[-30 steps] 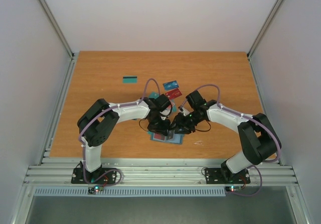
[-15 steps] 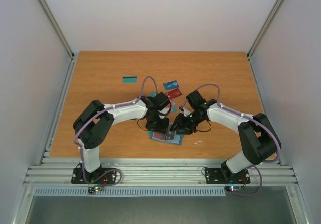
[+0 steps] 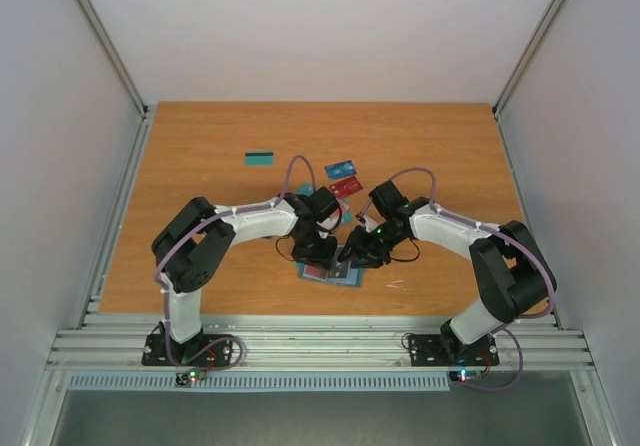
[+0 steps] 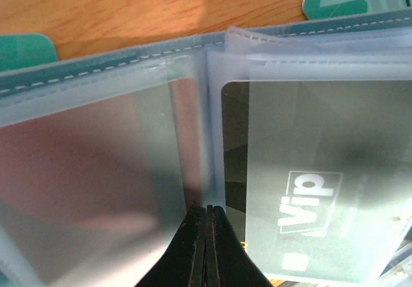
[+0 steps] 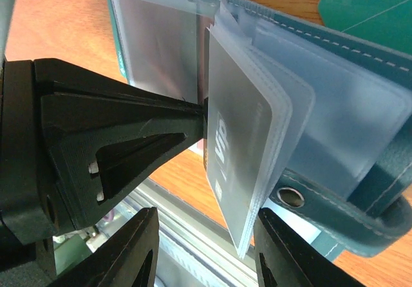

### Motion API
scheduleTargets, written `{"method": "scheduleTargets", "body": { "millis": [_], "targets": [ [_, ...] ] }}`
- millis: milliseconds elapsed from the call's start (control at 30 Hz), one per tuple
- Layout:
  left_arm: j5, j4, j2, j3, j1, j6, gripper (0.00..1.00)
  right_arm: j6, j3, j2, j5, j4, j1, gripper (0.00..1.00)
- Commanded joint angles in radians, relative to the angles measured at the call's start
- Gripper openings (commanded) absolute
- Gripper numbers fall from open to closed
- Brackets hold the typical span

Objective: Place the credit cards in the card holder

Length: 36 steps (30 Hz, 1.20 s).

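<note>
left tool shut tight, tip on card holder fold. right tool jaws apart, sleeve with VIP card stood edge-on between them, so right arm was nearer.

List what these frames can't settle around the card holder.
- Top view: card holder mostly hidden under left gripper and right gripper; contents too small.
- Left wrist: card in the left-hand sleeve is a reddish blur behind frosted plastic.
- Right wrist: sleeve stack hides left gripper's tip; pinching or pushing, unclear.
</note>
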Motion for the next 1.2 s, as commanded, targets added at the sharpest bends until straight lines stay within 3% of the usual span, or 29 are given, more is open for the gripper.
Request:
{"method": "scheduleTargets", "body": {
  "millis": [0, 500, 1167],
  "targets": [
    [0.027, 0.023, 0.040, 0.018, -0.001, -0.004, 0.00, -0.021, 0.014, -0.007, 0.002, -0.012, 0.007, 0.42],
    [0.041, 0.006, 0.104, 0.080, -0.013, 0.004, 0.00, -0.104, 0.063, -0.062, 0.164, -0.210, 0.006, 0.44],
    [0.049, 0.012, 0.113, 0.078, -0.012, 0.003, 0.00, -0.071, 0.049, 0.034, 0.095, -0.099, 0.007, 0.45]
  ]
}}
